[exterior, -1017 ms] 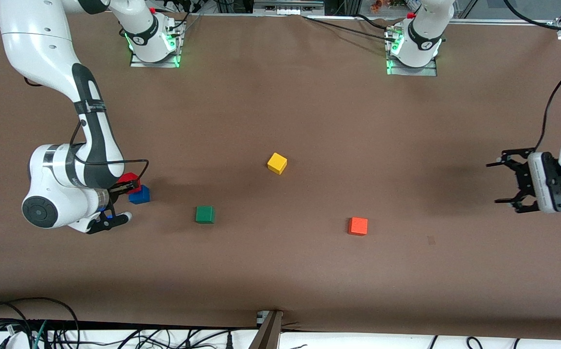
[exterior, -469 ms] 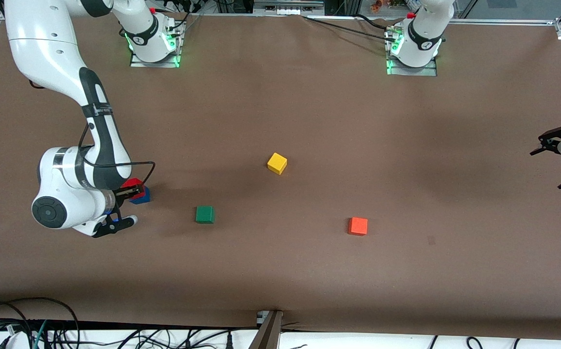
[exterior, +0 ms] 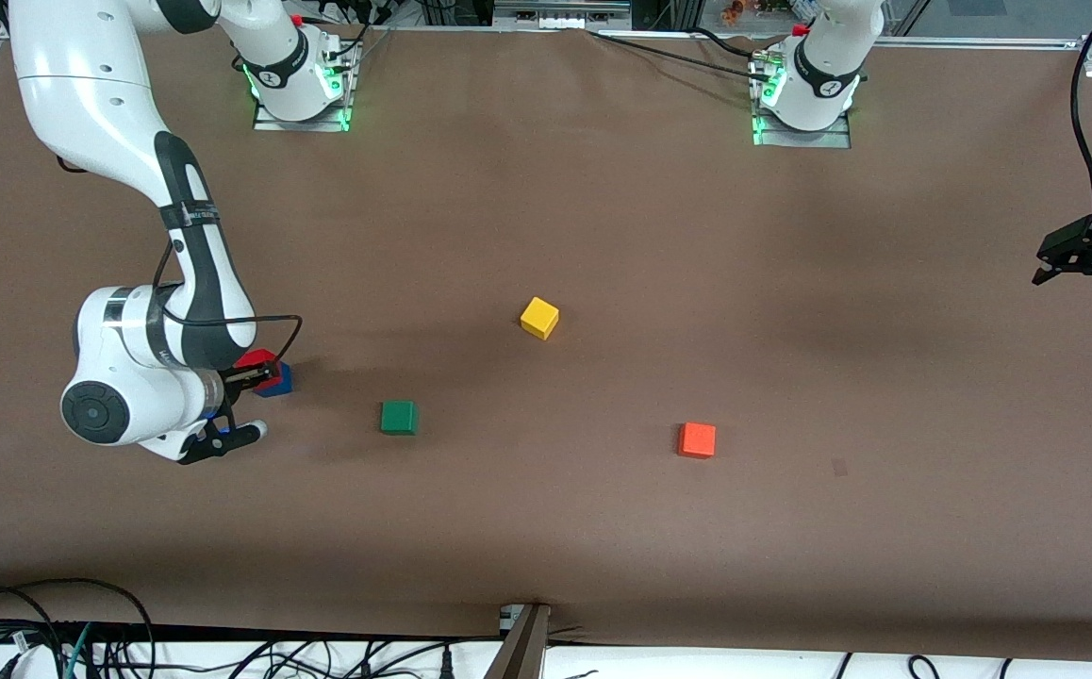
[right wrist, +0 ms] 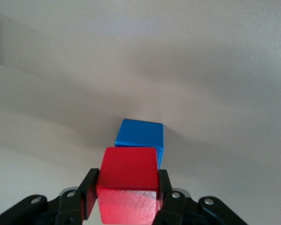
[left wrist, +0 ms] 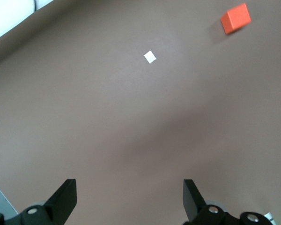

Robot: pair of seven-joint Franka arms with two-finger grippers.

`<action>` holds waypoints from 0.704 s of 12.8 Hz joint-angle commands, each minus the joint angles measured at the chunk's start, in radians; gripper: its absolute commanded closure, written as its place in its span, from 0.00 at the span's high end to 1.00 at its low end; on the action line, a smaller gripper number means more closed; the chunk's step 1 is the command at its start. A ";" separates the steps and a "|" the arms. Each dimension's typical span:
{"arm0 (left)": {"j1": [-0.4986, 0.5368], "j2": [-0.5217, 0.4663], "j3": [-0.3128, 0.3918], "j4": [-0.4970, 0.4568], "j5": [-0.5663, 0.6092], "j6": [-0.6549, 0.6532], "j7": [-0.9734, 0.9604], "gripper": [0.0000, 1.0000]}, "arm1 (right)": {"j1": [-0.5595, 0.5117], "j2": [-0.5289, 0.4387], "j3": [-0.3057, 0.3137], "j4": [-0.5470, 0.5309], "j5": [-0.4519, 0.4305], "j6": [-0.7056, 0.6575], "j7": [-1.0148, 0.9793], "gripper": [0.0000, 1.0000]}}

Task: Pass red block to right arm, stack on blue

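Observation:
My right gripper [exterior: 256, 373] is shut on the red block [exterior: 257, 360], which shows between its fingers in the right wrist view [right wrist: 128, 180]. It holds the red block just over the blue block [exterior: 279, 381], whose top shows past the red one in the right wrist view [right wrist: 140, 139]. I cannot tell whether the two blocks touch. My left gripper [exterior: 1083, 283] is open and empty, up in the air over the table's edge at the left arm's end. In the left wrist view [left wrist: 129, 197] its fingers stand wide apart over bare table.
A green block [exterior: 398, 417] lies beside the blue one, toward the table's middle. A yellow block [exterior: 539, 317] sits near the centre. An orange block [exterior: 697, 439] lies toward the left arm's end and shows in the left wrist view [left wrist: 235, 18].
The right gripper has hardly moved and still holds the red block over the blue block. The left gripper has drawn back and up toward the table's edge.

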 commanded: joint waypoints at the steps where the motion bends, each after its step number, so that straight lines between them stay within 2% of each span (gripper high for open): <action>1: -0.008 0.000 0.002 0.028 -0.022 -0.035 -0.043 1.00 | -0.006 0.008 0.004 0.009 -0.013 0.014 0.009 0.00; 6: -0.016 0.000 -0.001 0.034 -0.019 -0.035 -0.057 1.00 | -0.008 0.009 0.004 0.007 -0.007 0.023 0.078 0.00; 9: -0.080 -0.046 0.019 0.013 -0.026 -0.032 -0.071 1.00 | -0.006 0.016 0.004 0.007 -0.008 0.025 0.089 0.00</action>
